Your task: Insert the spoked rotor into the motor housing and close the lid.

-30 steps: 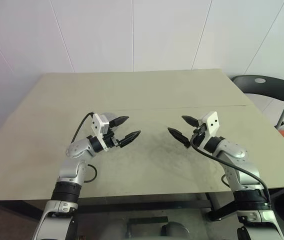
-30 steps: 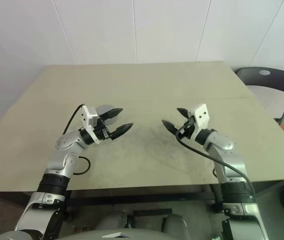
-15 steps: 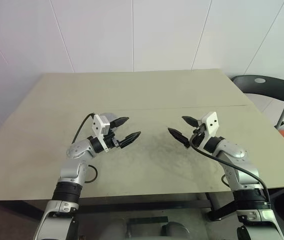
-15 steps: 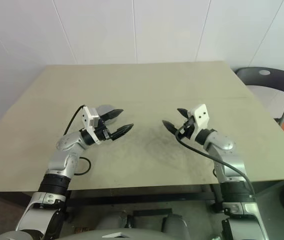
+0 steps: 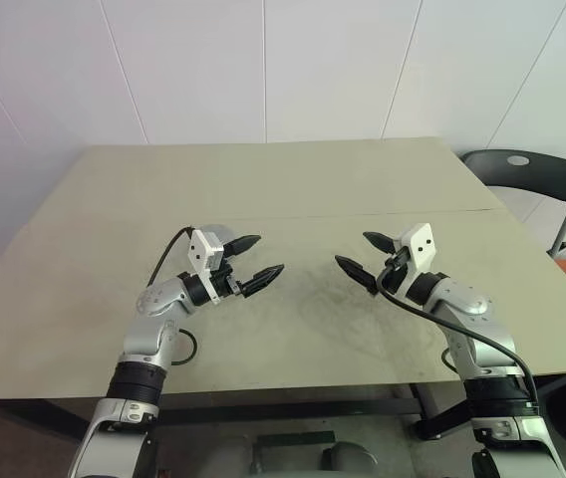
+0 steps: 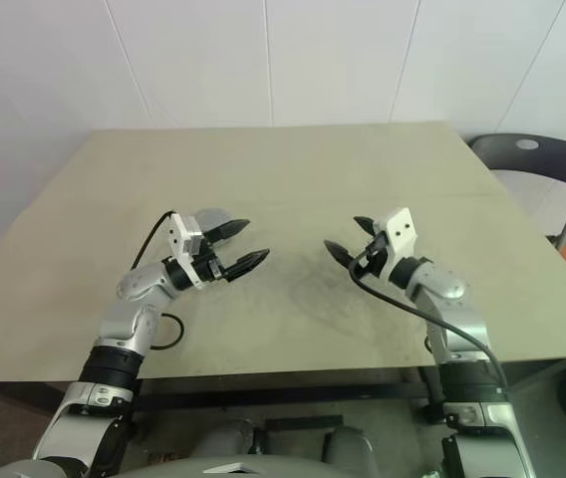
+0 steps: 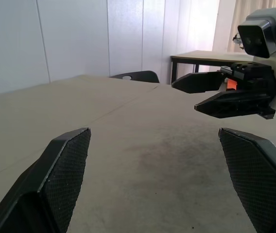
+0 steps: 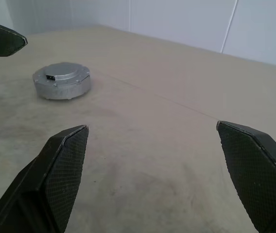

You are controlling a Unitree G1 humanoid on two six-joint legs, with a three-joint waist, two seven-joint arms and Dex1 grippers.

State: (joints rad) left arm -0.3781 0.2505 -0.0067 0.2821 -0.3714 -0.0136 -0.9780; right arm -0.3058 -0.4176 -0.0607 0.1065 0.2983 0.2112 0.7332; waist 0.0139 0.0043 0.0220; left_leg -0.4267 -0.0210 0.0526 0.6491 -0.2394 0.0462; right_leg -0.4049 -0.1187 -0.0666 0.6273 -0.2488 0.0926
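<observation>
Silver metal is catching the light in the right wrist view: a round, flat-topped puck, which I am taking to be the motor housing [image 8: 61, 80], is sitting flat on the table [image 8: 177, 145] well ahead of that gripper's widely parted fingers, close under one black fingertip of the other arm. Its top face is showing a small dark rectangular slot and its side wall is looking smooth. I am judging it rigid, fairly heavy and slippery on the rim, so a hold across the wall, fingers on opposite sides and low down, is looking the safest. It is hardly fragile from outside, though any windings within would be.

The left wrist view is looking across bare tabletop between its own spread fingers, and it is showing the right gripper [image 7: 184, 97] from the side, jaws apart and holding nothing, with a dark chair [image 7: 130, 76] beyond the table's edge.

The eye views are showing the left gripper [image 5: 269, 252] and the right one hovering over the middle of the table, facing each other, both empty and wide. Here the housing is peeping out as a grey sliver just behind the left gripper's upper finger, so its shape is reading clearly from the right wrist alone.
</observation>
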